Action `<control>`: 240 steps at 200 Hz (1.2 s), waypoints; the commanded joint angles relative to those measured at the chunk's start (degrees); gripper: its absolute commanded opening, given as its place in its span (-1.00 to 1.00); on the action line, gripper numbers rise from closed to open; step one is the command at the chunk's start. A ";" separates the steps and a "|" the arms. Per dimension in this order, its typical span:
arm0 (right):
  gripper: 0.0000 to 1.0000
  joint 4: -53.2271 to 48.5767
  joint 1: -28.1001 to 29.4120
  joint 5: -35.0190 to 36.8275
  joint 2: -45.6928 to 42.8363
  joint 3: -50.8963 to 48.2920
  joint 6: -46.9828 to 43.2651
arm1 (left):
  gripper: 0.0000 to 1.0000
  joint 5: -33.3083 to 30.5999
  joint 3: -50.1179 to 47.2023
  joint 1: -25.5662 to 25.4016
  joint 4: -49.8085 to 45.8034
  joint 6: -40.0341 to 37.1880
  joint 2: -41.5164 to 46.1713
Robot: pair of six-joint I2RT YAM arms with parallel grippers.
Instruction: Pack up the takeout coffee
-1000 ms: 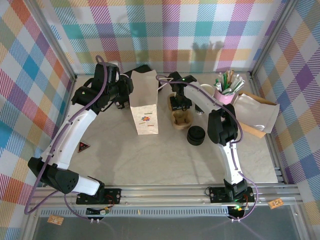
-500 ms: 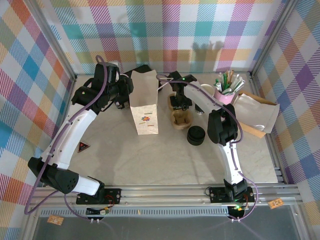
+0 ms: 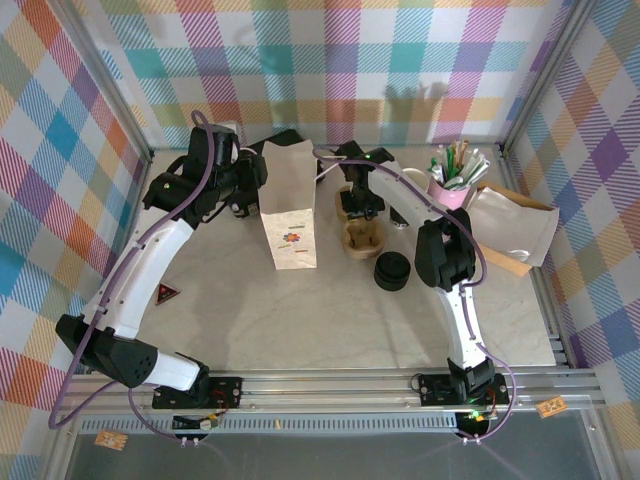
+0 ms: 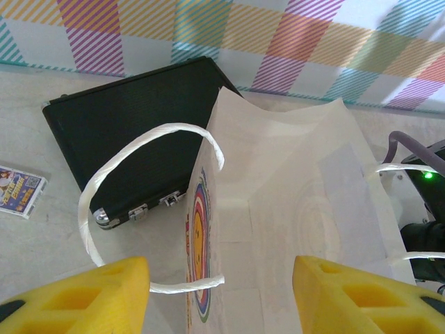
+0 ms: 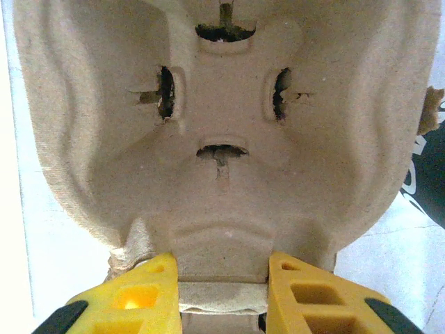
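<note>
The takeout coffee (image 3: 412,180) stands upright near the back wall, long axis vertical, mouth up, just left of the pink cup (image 3: 452,192); its cream-white round rim shows, the rest behind the right arm. The right gripper (image 5: 222,278) pinches the middle bridge of the pulp carrier (image 5: 222,125); the left gripper (image 4: 221,296) hangs spread over the paper bag (image 4: 292,209)

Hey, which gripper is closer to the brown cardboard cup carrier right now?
Right. The right gripper has its fingers on either side of the cup carrier at its middle. The left gripper is at the paper bag, on the side away from the carrier.
</note>
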State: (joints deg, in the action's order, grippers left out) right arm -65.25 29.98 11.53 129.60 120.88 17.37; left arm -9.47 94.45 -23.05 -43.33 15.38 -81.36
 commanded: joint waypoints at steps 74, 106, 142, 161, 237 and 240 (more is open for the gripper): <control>-0.47 -2.07 -0.27 -0.43 -4.02 1.60 0.88 | 0.13 0.53 0.46 0.37 0.90 0.15 1.25; -0.47 -2.14 -0.61 -1.68 -4.25 1.57 1.61 | 0.13 0.62 0.47 0.38 0.94 0.21 1.39; -0.47 -1.83 -1.58 -3.70 -4.72 1.51 2.36 | 0.13 0.80 0.55 0.42 0.97 0.44 1.48; -0.47 -1.81 -1.68 -3.51 -5.23 1.51 2.21 | 0.13 0.92 0.42 0.38 0.97 0.58 1.63; -0.47 -2.08 -1.74 -3.32 -5.58 1.43 1.90 | 0.13 0.87 0.64 0.37 0.78 0.38 1.67; -0.47 -2.19 -1.69 -3.35 -5.60 1.50 1.84 | 0.13 0.86 0.64 0.37 0.75 0.36 1.68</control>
State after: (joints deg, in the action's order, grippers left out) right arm -65.73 28.45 8.88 127.00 121.21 18.85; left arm -9.45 94.43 -23.05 -43.31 15.57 -81.25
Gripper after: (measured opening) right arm 0.267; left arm 0.567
